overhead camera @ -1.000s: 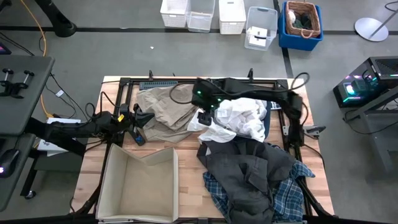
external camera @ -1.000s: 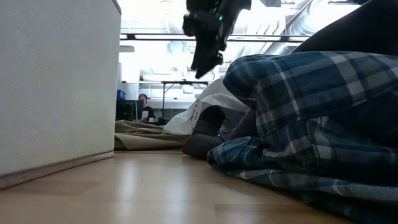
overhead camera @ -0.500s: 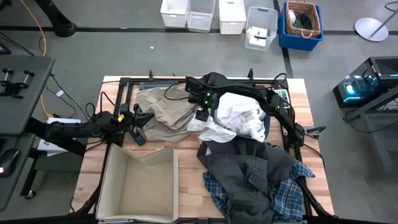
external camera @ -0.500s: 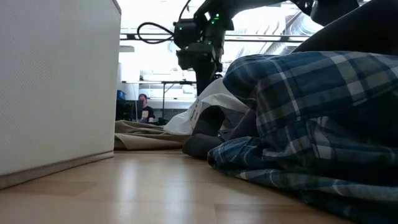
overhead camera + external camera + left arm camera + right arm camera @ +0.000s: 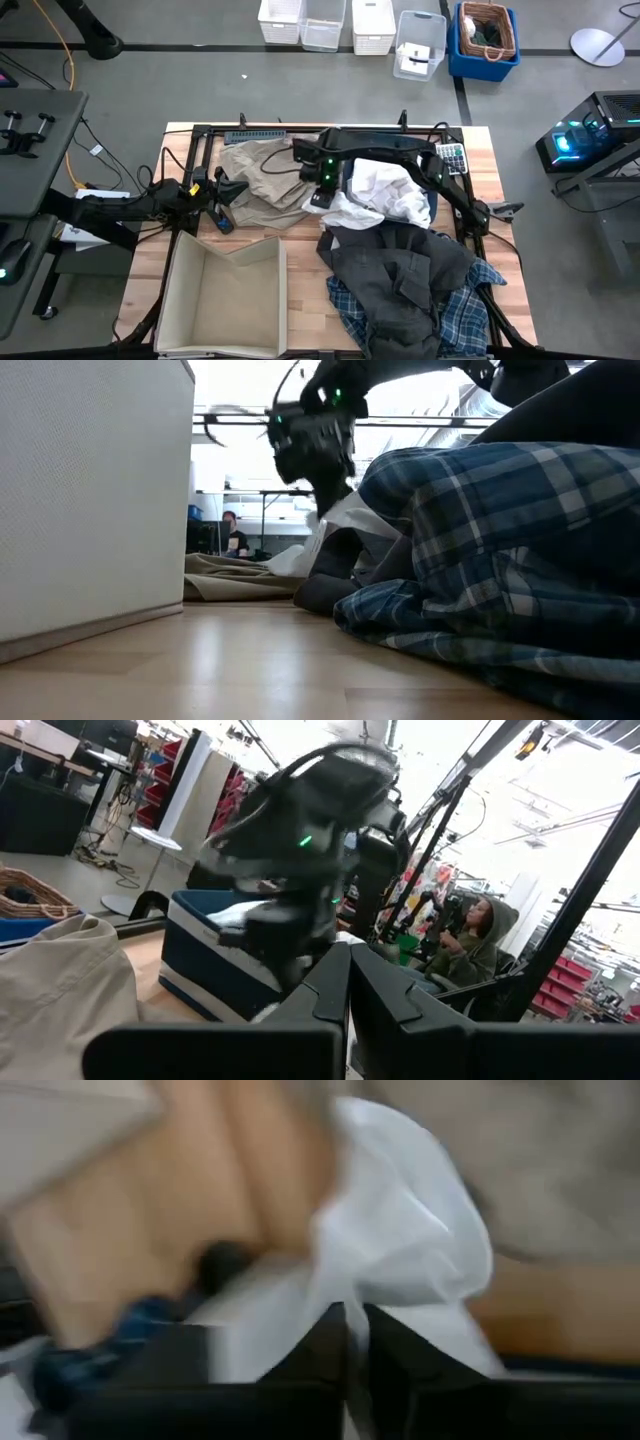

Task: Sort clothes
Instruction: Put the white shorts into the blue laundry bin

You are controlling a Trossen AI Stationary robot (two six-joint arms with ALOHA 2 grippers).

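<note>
The clothes lie heaped on the table's right half. A white garment (image 5: 388, 190) is at the far side, with a dark grey one (image 5: 400, 272) in front of it and a blue-and-white plaid shirt (image 5: 462, 312) lowest at the near edge. A beige-khaki garment (image 5: 262, 168) lies spread out at the far side, left of centre. My right gripper (image 5: 318, 197) is at the white garment's left edge, shut on it. My left gripper (image 5: 240, 188) hovers shut by the beige garment's left side, holding nothing. My right gripper pinches the white garment's left edge (image 5: 395, 1275) between its two fingers, coming from above. One layer or several, I cannot tell. In the low view the pinched bit (image 5: 335, 520) stands drawn up in a peak, while the rest of the garment lies in a dark blue fabric bin.
An open beige fabric box (image 5: 225, 300) stands at the table's near left. A black frame (image 5: 200, 135) runs along the table's far and side edges. Bins and a basket (image 5: 485, 35) stand on the floor beyond. A person (image 5: 470, 935) sits in the room behind.
My right gripper has come down and a little toward the table's left, onto the white garment's left edge. That edge now stands lifted a little. The other clothes have stayed put.
</note>
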